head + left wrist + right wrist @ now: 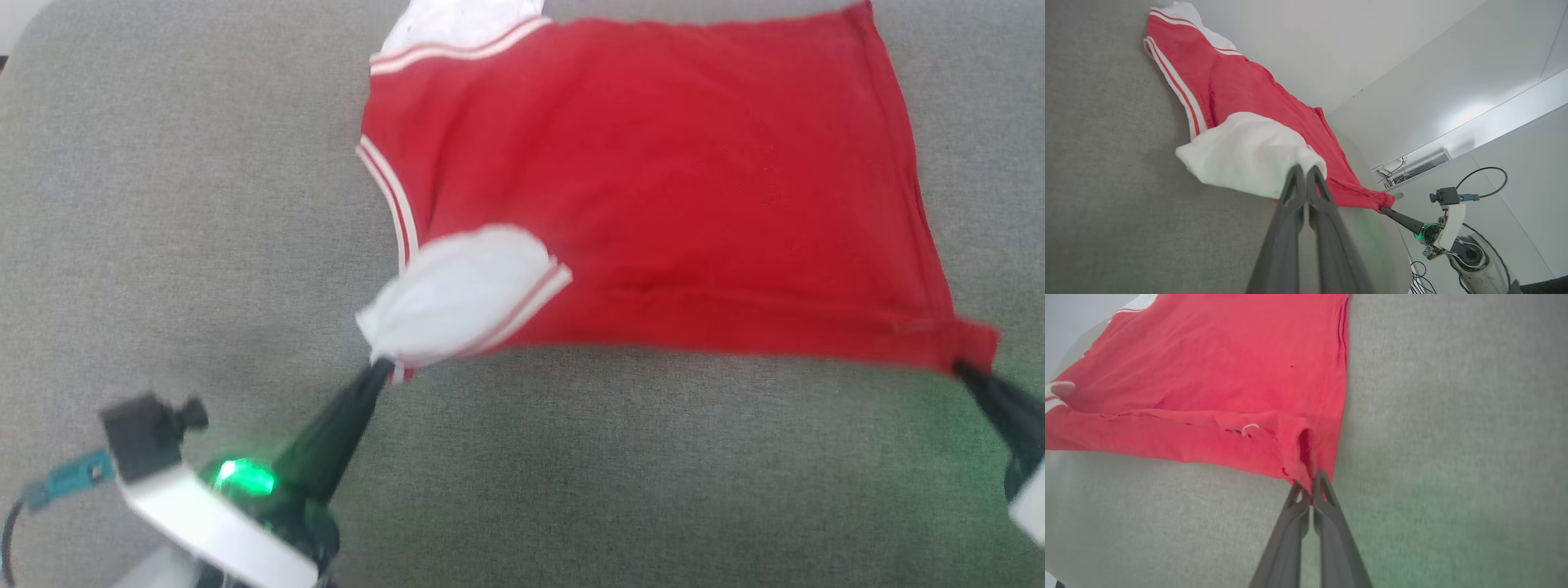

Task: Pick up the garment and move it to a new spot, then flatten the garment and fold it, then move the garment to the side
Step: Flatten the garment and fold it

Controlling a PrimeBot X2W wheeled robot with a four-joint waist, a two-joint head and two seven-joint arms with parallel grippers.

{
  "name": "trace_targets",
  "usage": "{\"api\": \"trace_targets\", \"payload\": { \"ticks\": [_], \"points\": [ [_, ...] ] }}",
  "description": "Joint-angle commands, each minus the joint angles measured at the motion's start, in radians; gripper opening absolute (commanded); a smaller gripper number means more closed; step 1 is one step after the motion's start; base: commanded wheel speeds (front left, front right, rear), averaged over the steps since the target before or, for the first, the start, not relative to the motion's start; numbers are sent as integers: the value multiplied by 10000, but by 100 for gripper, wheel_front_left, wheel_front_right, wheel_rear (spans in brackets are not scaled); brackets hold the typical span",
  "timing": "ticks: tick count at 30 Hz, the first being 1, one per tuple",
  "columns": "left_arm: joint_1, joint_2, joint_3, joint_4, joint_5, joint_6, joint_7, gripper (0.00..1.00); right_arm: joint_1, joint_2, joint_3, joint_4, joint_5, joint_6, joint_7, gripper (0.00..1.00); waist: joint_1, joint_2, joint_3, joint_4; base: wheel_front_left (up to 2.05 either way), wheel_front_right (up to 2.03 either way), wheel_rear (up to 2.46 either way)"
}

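The garment [669, 188] is a red jersey with white sleeves and red-white striped trim, spread on a grey fabric surface [163, 204] with its plain side up. My left gripper [382, 366] is shut on the tip of the near white sleeve [461, 294], which is bunched and lifted. In the left wrist view the left gripper [1305, 168] pinches that sleeve [1245, 153]. My right gripper [963, 369] is shut on the red hem corner at the right; the right wrist view shows it [1309, 484] gripping the garment [1208, 375]. Any lettering is hidden.
Grey fabric surface [1453, 416] extends to the left, right and near side of the garment. In the left wrist view, white walls [1412, 61] and my right arm [1437, 234] with cables show beyond the surface's edge.
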Motion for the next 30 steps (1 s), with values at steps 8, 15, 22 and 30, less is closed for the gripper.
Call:
{"api": "trace_targets", "payload": {
  "ticks": [8, 15, 22, 30],
  "points": [
    [1533, 442, 589, -1012, 567, 6, -47, 0, 1923, 1130, -1186, -2317, -193, -6, 846, 0, 0, 0, -5, -34, 0, 0, 0],
    [101, 640, -12, -1017, 346, 6, -30, 0, 550, 1048, -1116, -2138, -355, -6, 701, 0, 0, 0, -14, 2, 0, 0, 0],
    [-2300, 194, -387, 53, -565, 6, 81, 0, -1273, 625, -777, -581, -531, -4, 189, 0, 0, 0, 305, 159, 0, 0, 0],
    [-4239, -483, -672, 2288, -1047, 6, 124, 0, -2895, 446, -370, 1162, -734, -6, -457, 0, 0, 0, 1028, 231, 0, 0, 0]
  ]
}}
